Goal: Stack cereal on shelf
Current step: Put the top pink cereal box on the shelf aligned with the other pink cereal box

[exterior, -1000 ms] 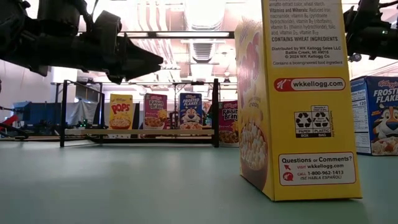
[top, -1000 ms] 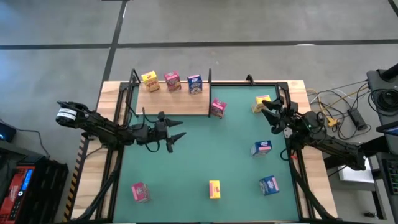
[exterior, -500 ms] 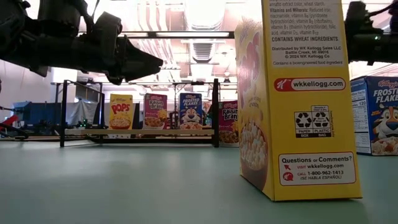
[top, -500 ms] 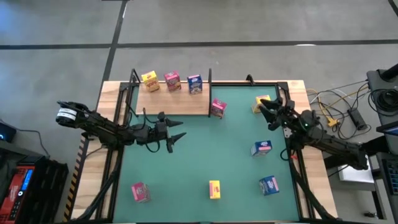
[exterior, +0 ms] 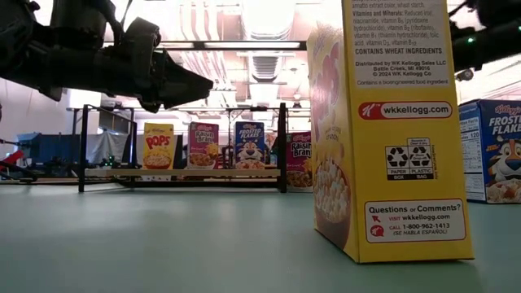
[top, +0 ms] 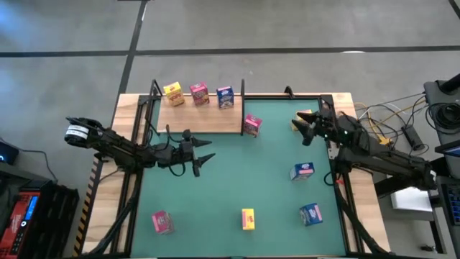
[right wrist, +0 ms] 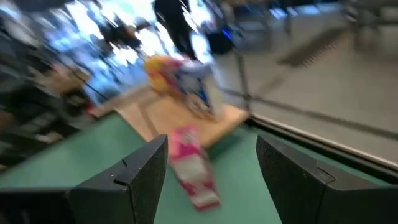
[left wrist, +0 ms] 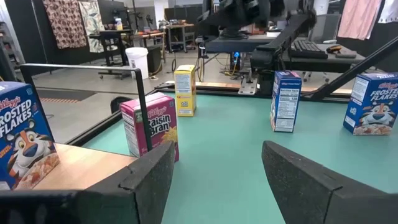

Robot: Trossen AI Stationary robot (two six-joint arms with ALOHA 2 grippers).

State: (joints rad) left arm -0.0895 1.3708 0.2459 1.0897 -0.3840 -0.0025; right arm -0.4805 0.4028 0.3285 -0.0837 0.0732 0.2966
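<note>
The shelf (top: 198,115) stands at the mat's far left, with a yellow (top: 173,93), a pink (top: 200,93) and a blue cereal box (top: 226,96) upright on its board. A pink box (top: 251,125) stands on the mat by the shelf's right end. More boxes stand about the mat: yellow (top: 301,116), blue (top: 302,170), blue (top: 311,214), yellow (top: 248,219), pink (top: 162,221). My left gripper (top: 203,158) hovers open near the shelf's front edge. My right gripper (top: 302,130) is open beside the far-right yellow box and faces the pink box (right wrist: 194,165).
Black metal uprights (top: 242,90) frame the shelf's ends. The green mat (top: 244,173) is bare between the two grippers. Cables and equipment (top: 402,133) lie past the table's right edge. In the low view the near yellow box (exterior: 391,130) blocks much of the right side.
My right gripper has swung toward the table's left and turned toward the shelf, staying open. The boxes have kept their places.
</note>
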